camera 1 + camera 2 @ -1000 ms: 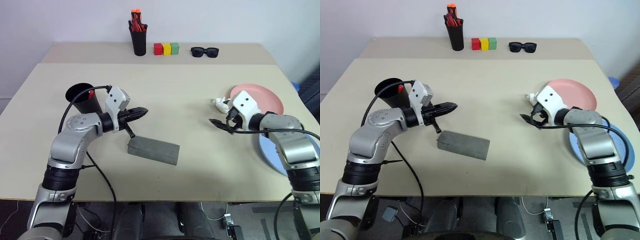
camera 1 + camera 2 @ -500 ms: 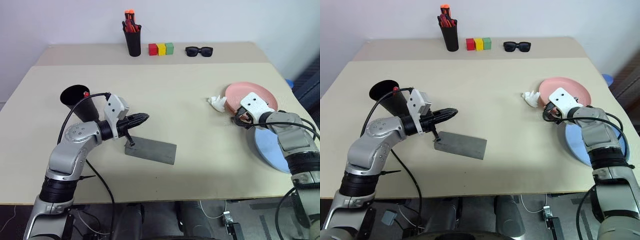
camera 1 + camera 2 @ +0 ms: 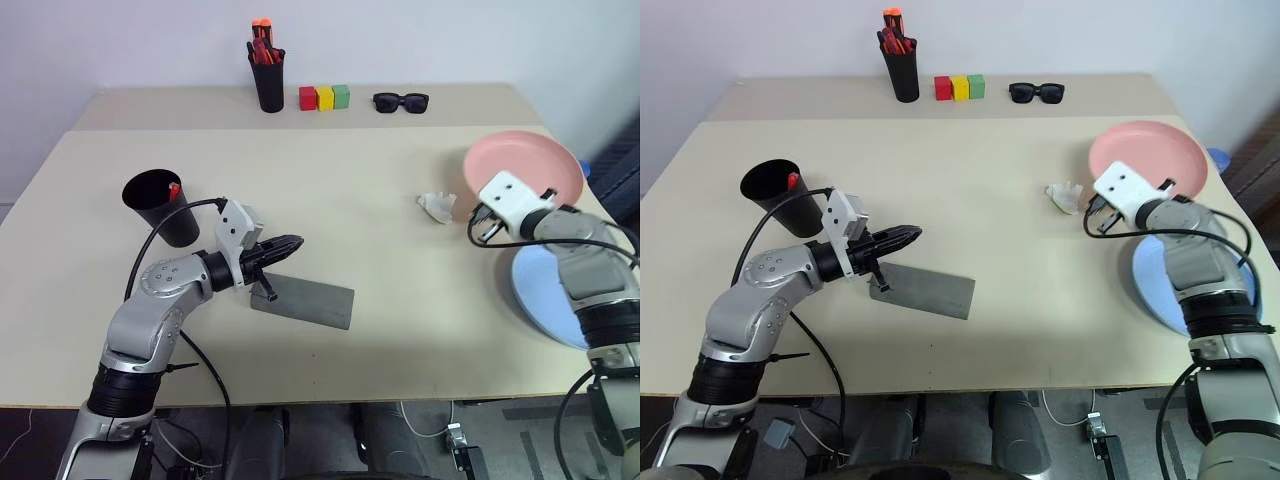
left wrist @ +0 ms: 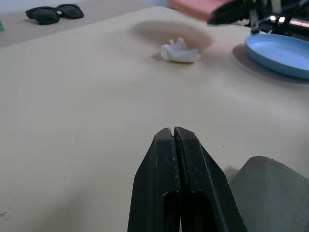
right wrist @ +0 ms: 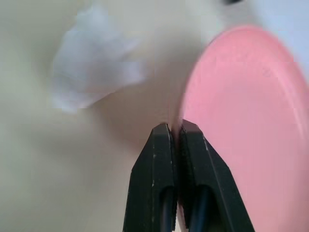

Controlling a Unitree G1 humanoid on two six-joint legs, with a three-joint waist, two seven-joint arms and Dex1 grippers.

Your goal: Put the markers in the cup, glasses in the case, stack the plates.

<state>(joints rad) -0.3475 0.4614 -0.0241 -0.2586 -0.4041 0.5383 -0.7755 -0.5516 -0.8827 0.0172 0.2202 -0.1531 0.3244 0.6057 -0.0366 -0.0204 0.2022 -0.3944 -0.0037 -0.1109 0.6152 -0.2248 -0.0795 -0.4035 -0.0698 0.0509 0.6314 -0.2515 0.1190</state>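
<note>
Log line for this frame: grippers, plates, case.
left gripper shut, empty | right gripper shut on pink plate rim, tilted | blue plate flat | case closed

Silver-grey arms, black joints, looping black cables (white wrist housings), slim black tool (image 3: 288, 243) fingers.

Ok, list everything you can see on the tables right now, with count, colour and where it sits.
pink plate: one, salmon pink, tilted up at the right, its near rim in the right gripper
blue plate: one, light blue, right edge, near side
tissue: one, white, crumpled, left of the pink plate
case: one, grey, closed, centre-left
cup: one, black, left side, red-capped marker inside
pen holder: one, black, orange-red pens, far table
blocks: three, red, yellow, green, beside holder
sunglasses: one, black, far table
left gripper: shut, above case
right gripper: shut on pink plate
</note>
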